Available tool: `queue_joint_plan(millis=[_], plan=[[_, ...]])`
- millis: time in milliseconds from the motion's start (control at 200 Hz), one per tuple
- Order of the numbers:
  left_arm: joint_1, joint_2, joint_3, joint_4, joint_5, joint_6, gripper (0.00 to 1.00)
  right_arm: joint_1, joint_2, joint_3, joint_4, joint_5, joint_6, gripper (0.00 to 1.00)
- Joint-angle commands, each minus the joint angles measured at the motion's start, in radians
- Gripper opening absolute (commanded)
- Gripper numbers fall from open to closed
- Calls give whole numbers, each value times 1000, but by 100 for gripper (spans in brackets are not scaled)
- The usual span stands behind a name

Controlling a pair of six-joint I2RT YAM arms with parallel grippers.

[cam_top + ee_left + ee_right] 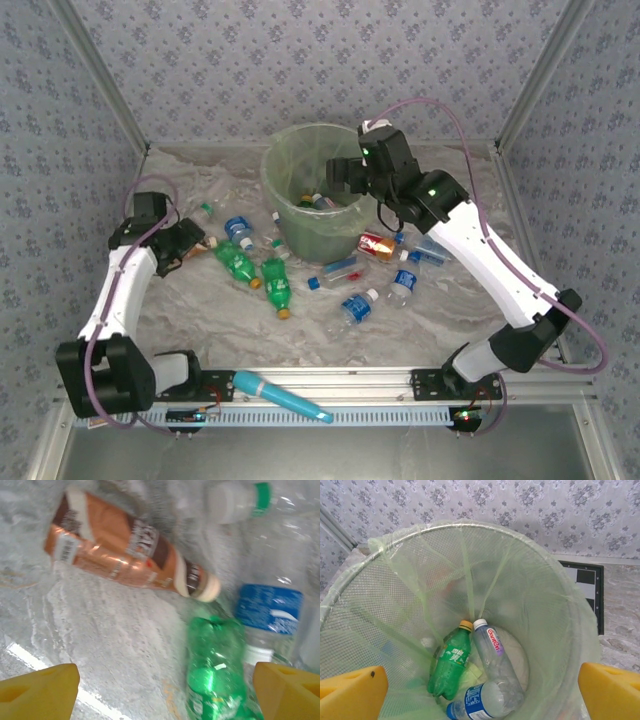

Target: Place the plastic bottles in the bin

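The pale-green bin (300, 190) stands at the back centre of the table; its lined inside (540, 605) holds a green bottle (451, 662) and two clear bottles (496, 655). My right gripper (345, 172) hovers over its rim, open and empty (482, 695). My left gripper (195, 240) is low at the left of the table, open (165, 695). A green bottle (215, 672) lies on the table between its yellow fingers (40, 690), close to the right one. Beyond it lie a brown-labelled bottle (125, 550) and a blue-labelled clear bottle (270, 610). This view is blurred.
More bottles lie loose in front of the bin: green ones (276, 282), blue-labelled clear ones (358, 305) and a red-labelled one (377, 245). A teal stick (283, 397) rests on the front rail. Patterned walls close in the table on three sides.
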Motion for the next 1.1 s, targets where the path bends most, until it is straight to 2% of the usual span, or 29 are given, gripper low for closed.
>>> queue_joint_plan(millis=[0,245,395,535,885,990,1095], plan=[[29,41,-8,86,67,-52,88,-6,-55,-22,-6,35,-23,100],[-5,161,-2,199,236,-29,83,-29,-115,-101,12,35,-16,100],[-105,214,0,200,224,-41,81,-49,-152,-149,29,26,-3,100],[-164,262,-36,210,229,-71,77,-63,-183,-174,33,25,9,100],[-179,374,-60,245,239,-50,73,-79,-256,-244,30,47,49,100],[-179,396,-48,249,237,-39,68,-79,-273,-265,37,61,54,100],[-179,380,-43,246,235,-29,55,-79,-279,-268,43,71,55,100]])
